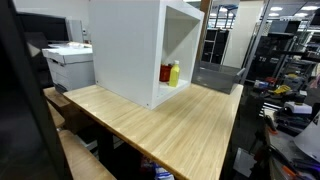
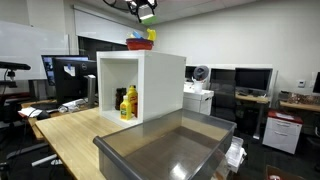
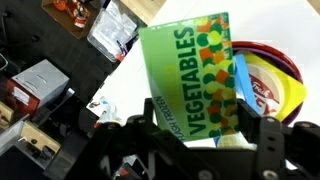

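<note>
In the wrist view a green box of frozen vegetables [image 3: 195, 75] fills the middle, its lower end between my gripper's [image 3: 207, 125] dark fingers, which close on its sides. In an exterior view the gripper [image 2: 146, 10] hangs high above the white cabinet [image 2: 160, 85] with a bit of green under it. Below it, on the cabinet's top, sits a red bowl with blue and yellow items [image 2: 140, 42] in it. The wrist view shows that bowl as a red rim with a yellow packet [image 3: 270, 85] behind the box.
The white cabinet [image 1: 125, 50] stands on a wooden table [image 1: 170, 120]; yellow and red bottles [image 1: 172, 73] sit inside its open side. A large grey bin [image 2: 170, 150] is close to the camera. A white storage box and desks with monitors surround the table.
</note>
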{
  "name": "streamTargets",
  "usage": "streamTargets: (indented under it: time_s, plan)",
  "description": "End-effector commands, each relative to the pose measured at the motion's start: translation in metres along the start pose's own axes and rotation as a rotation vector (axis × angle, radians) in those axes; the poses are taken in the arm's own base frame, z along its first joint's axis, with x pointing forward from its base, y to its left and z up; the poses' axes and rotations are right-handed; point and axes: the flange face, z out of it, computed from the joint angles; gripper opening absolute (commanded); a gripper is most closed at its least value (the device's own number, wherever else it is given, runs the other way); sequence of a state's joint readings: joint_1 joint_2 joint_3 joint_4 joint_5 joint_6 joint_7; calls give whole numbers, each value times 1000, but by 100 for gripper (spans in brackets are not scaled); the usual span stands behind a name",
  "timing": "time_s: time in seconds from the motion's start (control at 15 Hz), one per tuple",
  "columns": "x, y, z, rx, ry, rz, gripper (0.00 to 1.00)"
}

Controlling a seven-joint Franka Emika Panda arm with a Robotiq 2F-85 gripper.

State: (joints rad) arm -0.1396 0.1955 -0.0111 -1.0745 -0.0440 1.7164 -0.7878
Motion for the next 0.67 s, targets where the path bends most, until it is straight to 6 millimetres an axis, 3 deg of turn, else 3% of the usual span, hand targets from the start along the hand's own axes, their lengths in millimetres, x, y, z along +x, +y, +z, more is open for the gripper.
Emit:
streamTargets:
  time_s: [0.0, 0.6]
  plan:
    - [15, -18, -15, 6, 41, -82, 53]
    - [55, -69, -7, 80, 91, -219, 53]
